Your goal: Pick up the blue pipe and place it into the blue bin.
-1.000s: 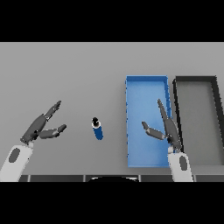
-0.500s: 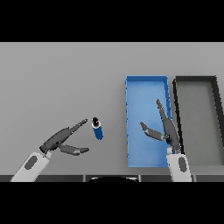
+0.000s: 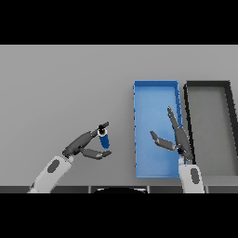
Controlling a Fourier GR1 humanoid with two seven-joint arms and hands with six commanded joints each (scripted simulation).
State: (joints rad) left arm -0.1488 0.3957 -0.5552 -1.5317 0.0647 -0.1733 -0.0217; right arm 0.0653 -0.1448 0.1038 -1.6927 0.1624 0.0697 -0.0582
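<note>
The blue pipe [image 3: 104, 138] stands upright between the spread fingers and thumb of the left hand [image 3: 85, 145], ungrasped.

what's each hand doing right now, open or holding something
Left hand: open, fingers and thumb spread on either side of the blue pipe, not closed on it.
Right hand: open, fingers straight, holding nothing, above the blue bin.

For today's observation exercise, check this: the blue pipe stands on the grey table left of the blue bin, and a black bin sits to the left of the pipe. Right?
Not quite. The head view shows the black bin right of the blue bin, not left of the blue pipe. The rest holds: the pipe stands on the grey table, left of the blue bin.
</note>
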